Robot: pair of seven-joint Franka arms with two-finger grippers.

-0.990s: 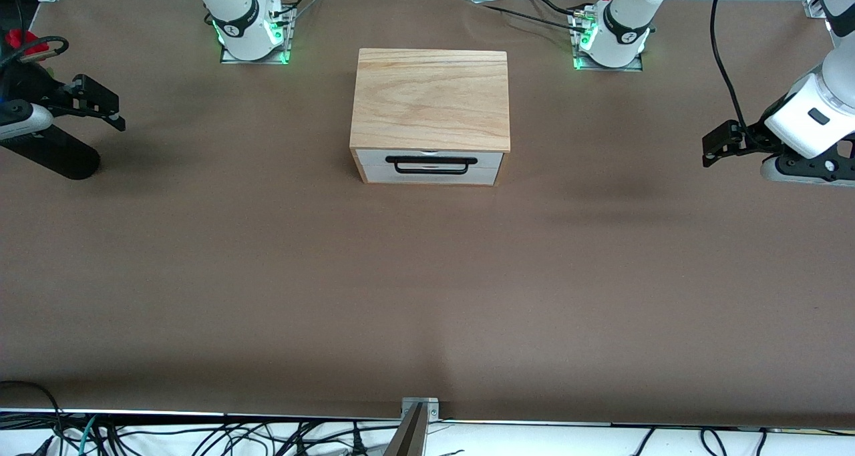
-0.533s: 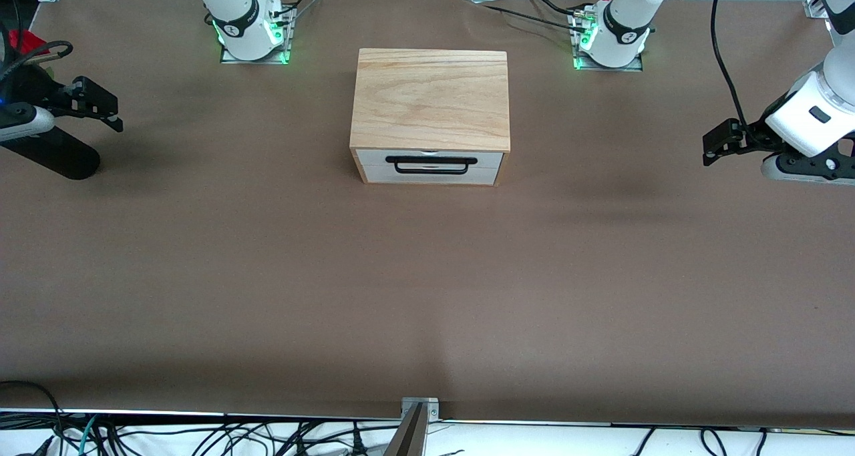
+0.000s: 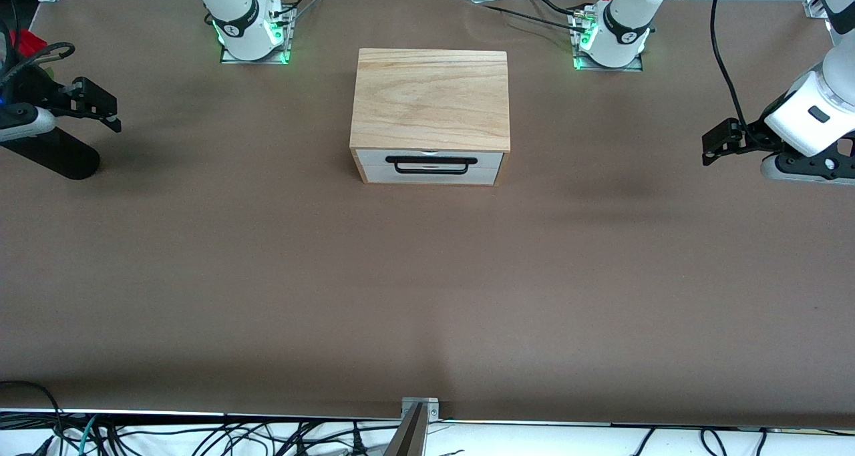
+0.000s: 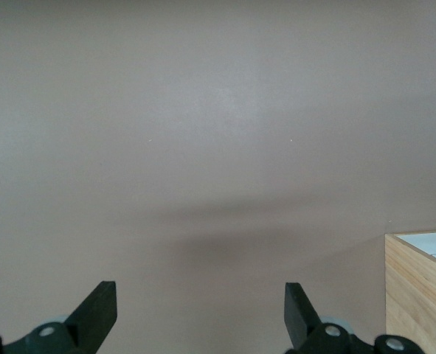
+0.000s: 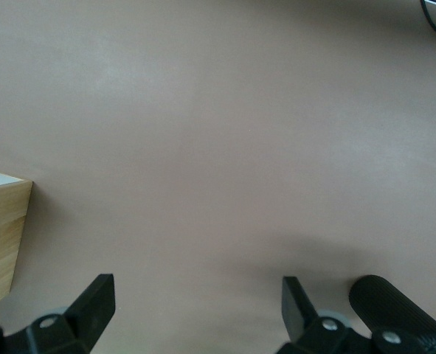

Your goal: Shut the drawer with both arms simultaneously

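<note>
Brown paper covers the whole table (image 3: 427,276), bare apart from the one wooden piece in the middle and a black cylinder by the right claw, and both arms hang out at its ends. From where I stand, the left claw (image 3: 713,145) hovers over the table at the left arm's end, well apart from the box, its fingers (image 4: 99,313) spread wide with nothing between them; the right claw (image 3: 100,105) hovers over the table at the right arm's end, likewise released and empty, with a black cylinder (image 3: 50,154) standing upright on the table just beneath it. Each wrist view catches only a corner of the oak-coloured box (image 4: 420,287) off at its edge, so neither claw is anywhere near it. Moving in to the middle, the drawer (image 3: 431,165) sits in the box midway between the two arm bases, its white front panel flush with the box's frame and its black wire handle (image 3: 431,165) facing the front camera. As far as I can judge, it is fully pushed in, so the closing looks done and the arms seem simply to be waiting. Along the table's near edge a tangle of black cables (image 3: 200,436) lies on a white surface, and green lights glow at both arm bases (image 3: 254,39).
</note>
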